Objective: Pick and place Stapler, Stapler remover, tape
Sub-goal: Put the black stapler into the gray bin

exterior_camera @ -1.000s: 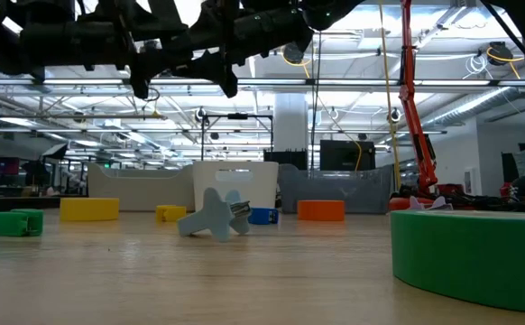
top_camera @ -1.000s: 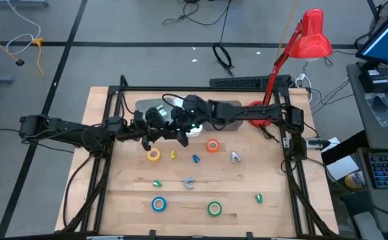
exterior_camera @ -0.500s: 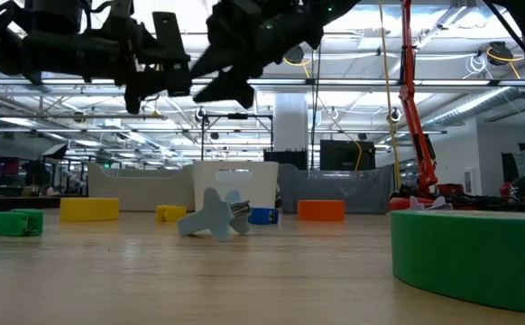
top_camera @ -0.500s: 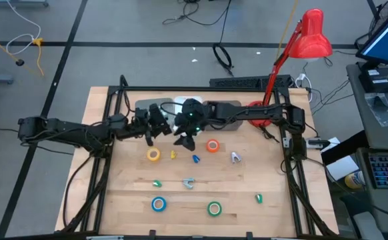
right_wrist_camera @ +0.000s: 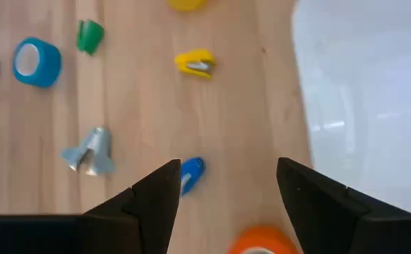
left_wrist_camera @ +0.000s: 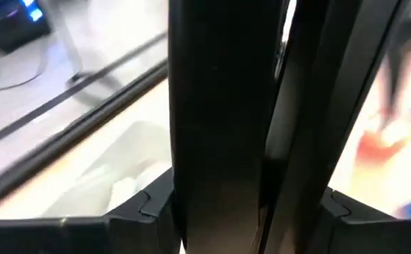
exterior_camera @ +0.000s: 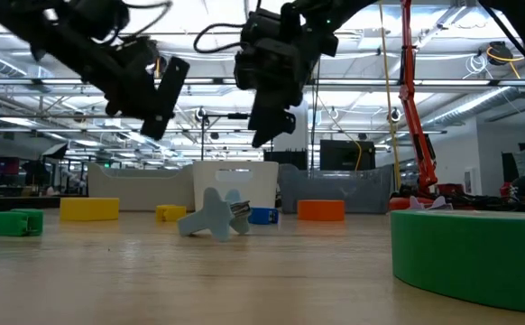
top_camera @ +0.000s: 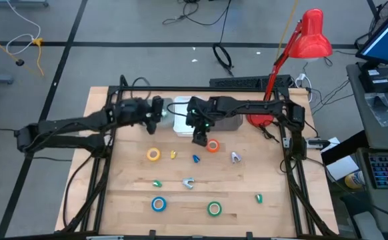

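The black stapler [left_wrist_camera: 219, 106] fills the left wrist view and stands between the fingers of my left gripper [top_camera: 157, 112], which is shut on it high over the table's far left part, beside the white bin [top_camera: 183, 123]. My right gripper [top_camera: 199, 138] is open and points down, just left of the orange tape [top_camera: 213, 146] and above a blue staple remover [right_wrist_camera: 189, 173]. The yellow tape [top_camera: 153, 155], blue tape [top_camera: 158, 204] and green tape [top_camera: 214, 209] lie flat on the table. Several small staple removers lie among them. My left gripper holds the stapler [exterior_camera: 168, 88] pinched between its two fingers, with the long black body running out ahead along the fingers. The stapler is lifted clear of the table. Which part of it the fingers are on is hidden by the stapler itself.
A grey bin [top_camera: 229, 121] sits next to the white one at the far edge, with a red lamp base [top_camera: 261, 119] behind the right arm. Black frame rails run along the table's left and right sides. Bare wood shows at the near right.
The two grippers, close together a second ago, have parted. My left gripper has carried the stapler down and toward the far edge, nearer the white bin. My right gripper has moved toward the table's right, to the orange tape, and has tipped to point down.
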{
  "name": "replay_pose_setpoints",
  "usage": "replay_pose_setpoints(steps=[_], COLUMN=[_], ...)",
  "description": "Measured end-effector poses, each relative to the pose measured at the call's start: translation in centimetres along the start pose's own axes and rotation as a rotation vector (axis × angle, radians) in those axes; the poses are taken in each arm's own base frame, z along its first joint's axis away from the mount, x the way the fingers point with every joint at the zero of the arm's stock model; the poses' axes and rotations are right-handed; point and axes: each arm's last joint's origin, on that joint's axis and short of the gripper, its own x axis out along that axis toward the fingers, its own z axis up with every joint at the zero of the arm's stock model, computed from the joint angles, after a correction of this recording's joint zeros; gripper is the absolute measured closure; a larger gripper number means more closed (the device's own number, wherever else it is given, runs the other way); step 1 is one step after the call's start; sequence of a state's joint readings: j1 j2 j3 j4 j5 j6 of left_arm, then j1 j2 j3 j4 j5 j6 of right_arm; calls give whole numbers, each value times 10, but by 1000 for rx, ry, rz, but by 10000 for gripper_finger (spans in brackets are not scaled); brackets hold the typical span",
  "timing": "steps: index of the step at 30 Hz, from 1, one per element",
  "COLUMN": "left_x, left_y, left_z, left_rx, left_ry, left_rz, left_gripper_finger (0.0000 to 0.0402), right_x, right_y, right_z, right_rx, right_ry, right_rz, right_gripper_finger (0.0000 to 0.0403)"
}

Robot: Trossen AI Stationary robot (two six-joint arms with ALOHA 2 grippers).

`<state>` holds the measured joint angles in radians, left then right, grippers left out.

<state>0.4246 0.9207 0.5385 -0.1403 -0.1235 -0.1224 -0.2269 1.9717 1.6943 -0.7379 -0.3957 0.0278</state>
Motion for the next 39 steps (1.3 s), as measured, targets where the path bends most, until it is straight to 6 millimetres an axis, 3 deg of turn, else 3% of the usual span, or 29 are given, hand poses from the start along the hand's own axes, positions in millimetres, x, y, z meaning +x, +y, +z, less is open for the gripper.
replay_pose_setpoints(steps=[5,10,18,27,39], left_x=[7,24,37,57,76], left_y=[21,34,59,72,78], left_z=[17,13,1,-4,-23], left_rx=[93,147,159,294,288], left_ry=[179,289,397,433,562], left_rz=[64,-7,63,139,136], left_gripper_finger=[218,218,218,218,218], right_x=[0,-1,-2,-2,-2], right_y=[-1,-3,-6,-6,-6], right_z=[-3,-3,-4,-3,-3], right_rx=[7,15,51,64,65], right_ry=[29,29,31,28,28], right_rz=[-2,-22,-39,-39,-39], right_gripper_finger=[177,178,175,175,175])
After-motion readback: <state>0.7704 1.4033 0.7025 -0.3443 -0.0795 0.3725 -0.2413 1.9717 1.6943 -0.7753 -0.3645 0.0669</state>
